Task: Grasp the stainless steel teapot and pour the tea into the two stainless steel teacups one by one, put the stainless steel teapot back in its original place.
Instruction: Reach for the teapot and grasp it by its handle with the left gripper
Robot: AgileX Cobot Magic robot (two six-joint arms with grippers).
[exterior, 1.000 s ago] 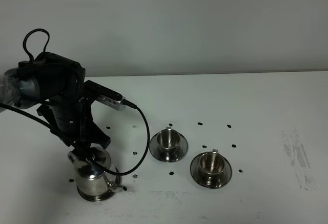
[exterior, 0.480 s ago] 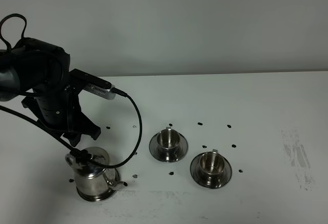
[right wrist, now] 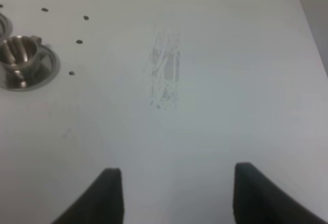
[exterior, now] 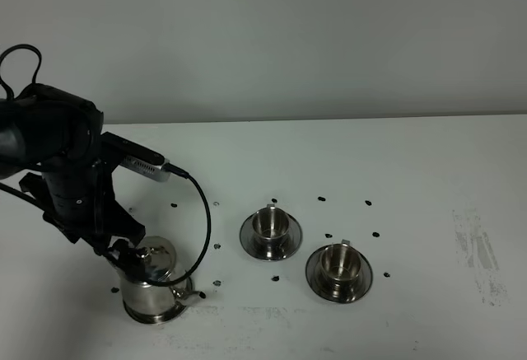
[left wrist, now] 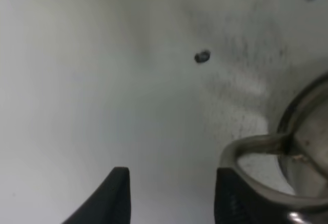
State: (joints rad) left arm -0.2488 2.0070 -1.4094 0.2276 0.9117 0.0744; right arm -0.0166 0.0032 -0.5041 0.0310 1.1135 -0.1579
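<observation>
While beside teapot (exterior: 151, 294) — left fingers (left wrist: 117, 196) apart.

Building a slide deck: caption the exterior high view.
Left arm at the steel teapot on the white table; two teacups stand to its right.

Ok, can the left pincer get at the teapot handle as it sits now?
Probably yes: the left pincer is open beside the teapot, nothing between them. The handle loop lies just outside one finger, so a small sideways shift looks needed.
</observation>
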